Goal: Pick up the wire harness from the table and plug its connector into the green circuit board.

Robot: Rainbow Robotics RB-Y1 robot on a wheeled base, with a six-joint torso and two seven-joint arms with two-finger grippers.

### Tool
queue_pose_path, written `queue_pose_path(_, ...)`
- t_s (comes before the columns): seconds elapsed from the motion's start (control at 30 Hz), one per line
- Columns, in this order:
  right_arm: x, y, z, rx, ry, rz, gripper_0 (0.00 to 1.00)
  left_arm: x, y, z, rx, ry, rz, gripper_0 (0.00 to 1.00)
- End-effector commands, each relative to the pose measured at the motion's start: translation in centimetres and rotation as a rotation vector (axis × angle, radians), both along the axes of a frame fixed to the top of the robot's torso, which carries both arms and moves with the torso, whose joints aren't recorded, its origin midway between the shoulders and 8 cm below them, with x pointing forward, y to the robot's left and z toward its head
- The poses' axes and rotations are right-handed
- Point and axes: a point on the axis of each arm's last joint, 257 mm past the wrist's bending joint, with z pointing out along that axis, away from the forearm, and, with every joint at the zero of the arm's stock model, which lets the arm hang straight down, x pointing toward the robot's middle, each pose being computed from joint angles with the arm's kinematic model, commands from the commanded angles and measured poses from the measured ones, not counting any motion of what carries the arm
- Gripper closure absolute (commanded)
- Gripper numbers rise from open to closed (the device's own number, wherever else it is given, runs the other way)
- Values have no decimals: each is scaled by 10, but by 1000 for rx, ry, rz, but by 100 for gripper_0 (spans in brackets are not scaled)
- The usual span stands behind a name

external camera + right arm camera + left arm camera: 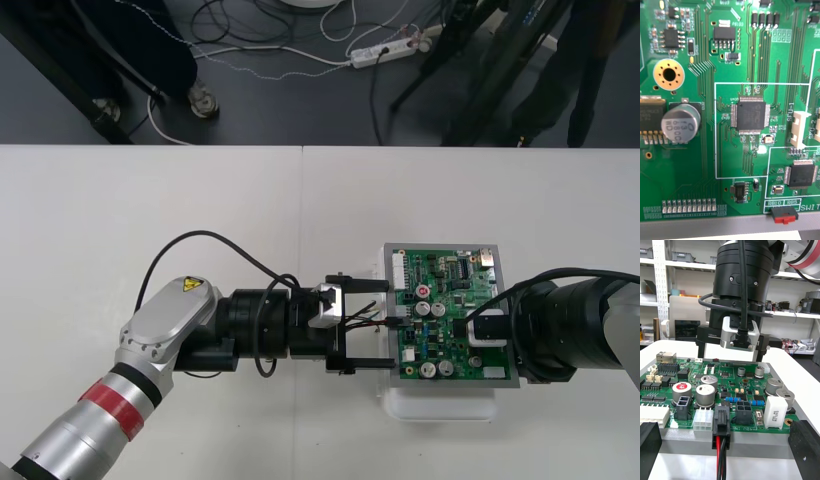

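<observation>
Insertion step, seemingly near done: the harness's black plug (720,424) sits at the edge of the green circuit board (450,300) between the spread fingers of the left gripper (388,328), while the right gripper (732,352), likewise spread, stands over the opposite edge; the next move calls for confirming the seating, then backing off clear of the wires (720,455).
</observation>
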Motion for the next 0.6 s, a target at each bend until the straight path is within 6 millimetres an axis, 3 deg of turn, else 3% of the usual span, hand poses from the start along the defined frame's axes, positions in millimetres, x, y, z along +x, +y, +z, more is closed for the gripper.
queue_pose_path(0.03, 2, 10, 11, 35, -24, -19, 0, 4, -1, 18, -15, -89, -12, 0)
queue_pose_path(0.6, 10, -12, 22, 14, -47, -52, 0, 18, 63, 13, 15, -96, 27, 0)
